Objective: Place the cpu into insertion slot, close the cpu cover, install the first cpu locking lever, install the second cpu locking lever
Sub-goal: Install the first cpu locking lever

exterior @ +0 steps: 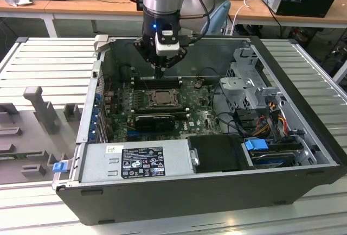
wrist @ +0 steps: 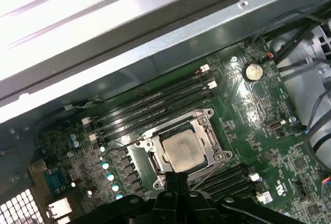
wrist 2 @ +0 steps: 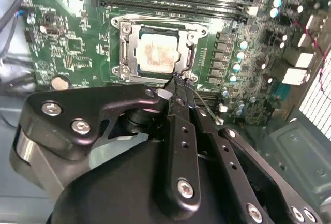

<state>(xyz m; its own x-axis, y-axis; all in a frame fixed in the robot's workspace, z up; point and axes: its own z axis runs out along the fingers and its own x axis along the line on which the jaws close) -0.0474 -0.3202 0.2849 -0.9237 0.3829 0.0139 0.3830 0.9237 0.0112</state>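
Inside the case, gripper (wrist 2: 176, 82) pinched shut, empty, tips at the insertion slot (wrist 2: 155, 77) corner, likely to push the thin lever (wrist 2: 205, 101); cpu (wrist 2: 158, 53) seated under lowered cpu cover (wrist 2: 124, 48)

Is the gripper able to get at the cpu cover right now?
Probably yes. The gripper hangs right at the edge of the cpu cover, which lies flat around the cpu. The case is open above, and nothing stands between them.
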